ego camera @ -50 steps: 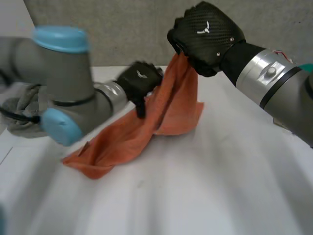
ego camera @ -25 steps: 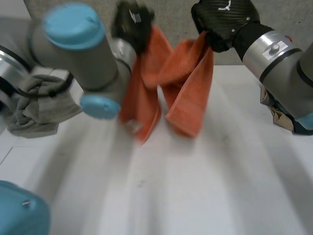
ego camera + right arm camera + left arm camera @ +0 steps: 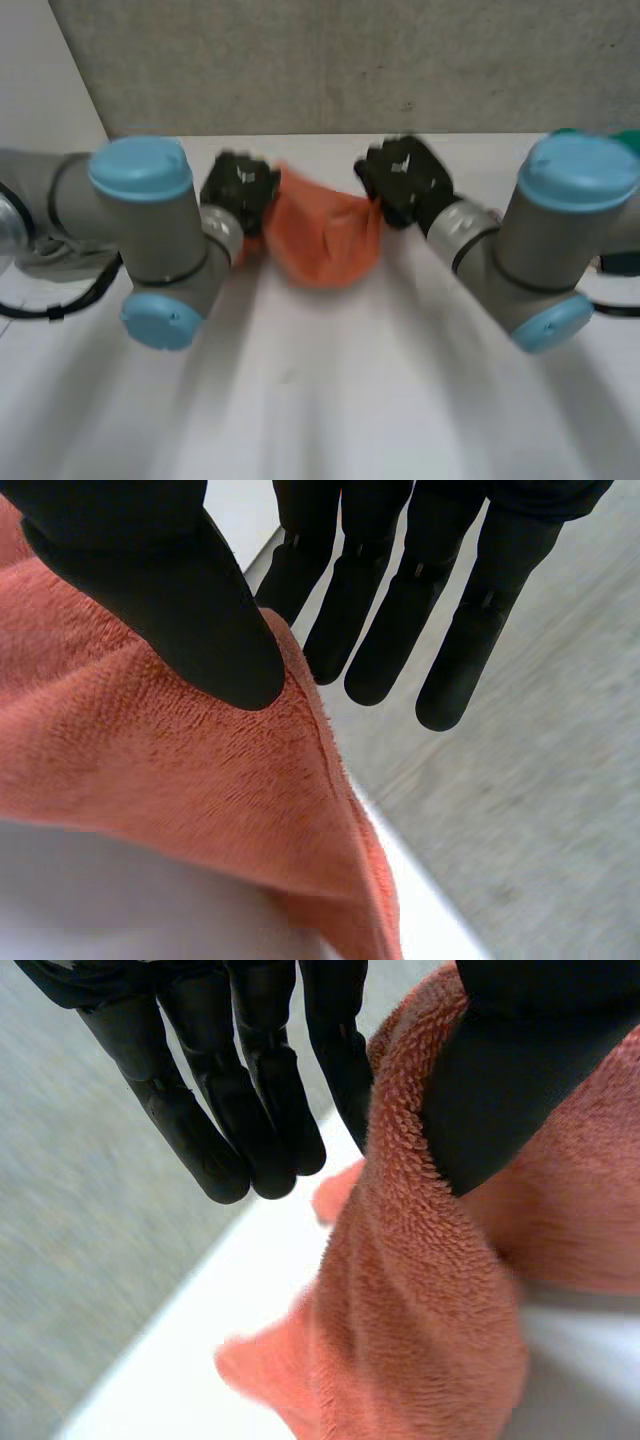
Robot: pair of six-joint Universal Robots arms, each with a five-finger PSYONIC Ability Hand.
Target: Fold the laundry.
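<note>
Orange towel (image 3: 325,238) hung between both hands at the far side of the table (image 3: 330,400); spreading-out step, no fold laid yet

Left hand (image 3: 240,192) is clamped on the towel's left end: thumb presses the terry edge against one finger, the other fingers straight and clear of the cloth. Right hand (image 3: 402,180) pinches the right end the same way. The towel's long axis runs side to side between the hands, across the robot and roughly along the table's far edge. Its upper edge is slack and the middle sags in a pouch toward the near side; cannot tell whether the pouch touches the tabletop. Judged next: draw the hands apart to take out the sag, then lower the cloth evenly so it lands flat, both pinches firm until it lies down
</note>
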